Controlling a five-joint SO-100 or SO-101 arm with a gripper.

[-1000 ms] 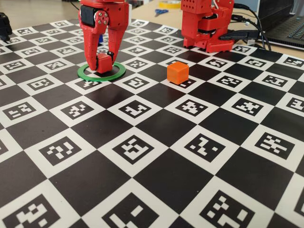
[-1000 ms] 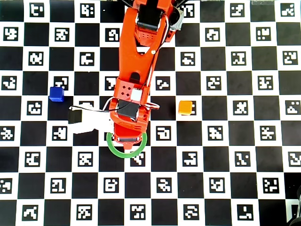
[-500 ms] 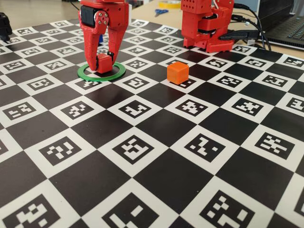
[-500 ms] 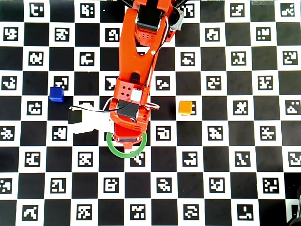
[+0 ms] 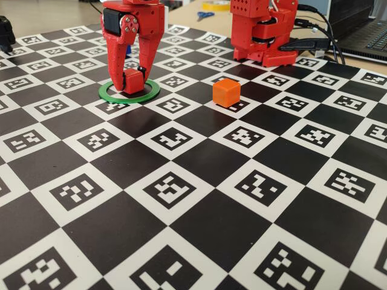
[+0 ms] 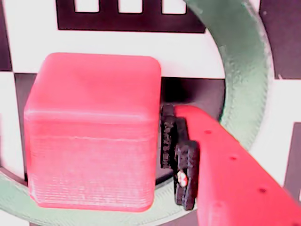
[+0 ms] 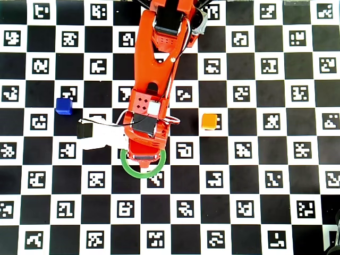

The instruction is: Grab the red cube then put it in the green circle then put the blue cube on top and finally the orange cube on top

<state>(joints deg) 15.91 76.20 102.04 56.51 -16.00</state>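
While astride red cube [image 5: 133,81], hand [image 5: 130,83] ajar.

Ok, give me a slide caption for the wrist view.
Red cube sitting inside the green ring, one padded end effector finger beside it.

arm: red, reaching from its base down toward the desk | wrist: pitched steeply downward | end effector [image 5: 128,81]: pointing down, low over the desk | jaws: parted, padded finger [image 6: 181,155] beside but not pressing
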